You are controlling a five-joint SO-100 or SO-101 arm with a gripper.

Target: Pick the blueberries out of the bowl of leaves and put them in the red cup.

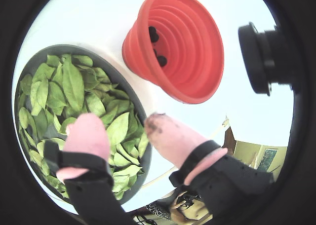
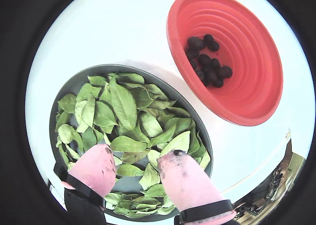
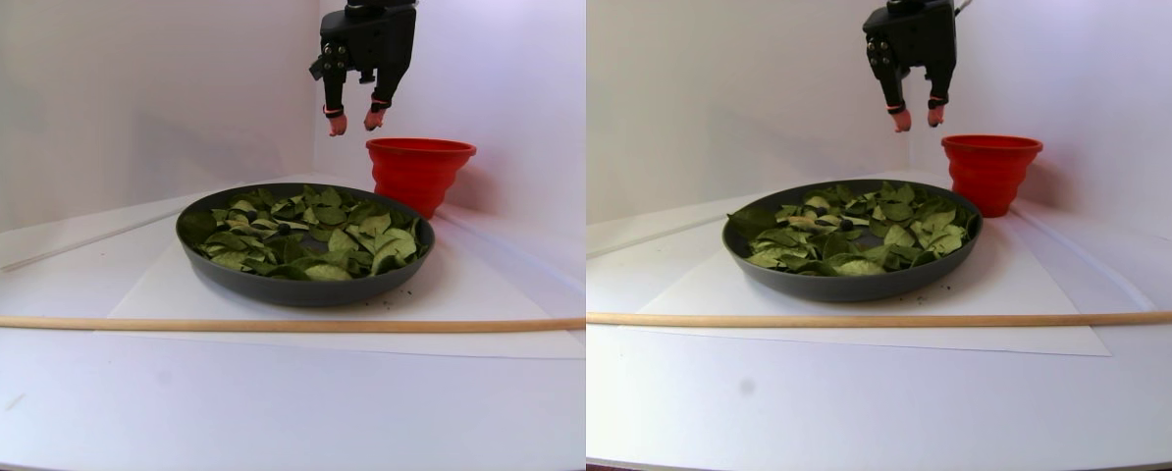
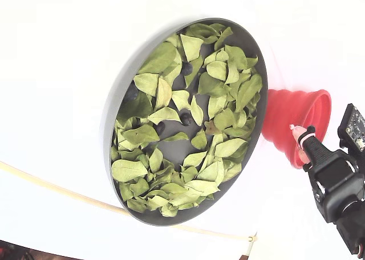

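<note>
The dark grey bowl [image 4: 114, 109] is full of green leaves [image 4: 171, 114]. A few dark blueberries [image 4: 186, 119] show among them. The red cup [image 2: 256, 94] stands just beyond the bowl's rim and holds several blueberries [image 2: 210, 67]. My gripper [image 3: 355, 120] hangs high in the air, above the gap between the bowl [image 3: 301, 285] and the cup [image 3: 417, 172]. Its pink-tipped fingers [image 2: 180, 173] stand apart with nothing between them. In a wrist view the gripper [image 1: 120, 119] sits over the bowl's near rim [image 1: 140, 104], with the cup [image 1: 192, 82] ahead. The gripper [image 4: 299, 141] overlaps the cup's mouth [image 4: 316, 109] in the fixed view.
A long wooden stick [image 3: 252, 324] lies across the table in front of the bowl. White paper [image 3: 154, 294] lies under the bowl. White walls [image 3: 105, 98] close the back and sides. A black camera [image 1: 261, 57] juts in beside the cup.
</note>
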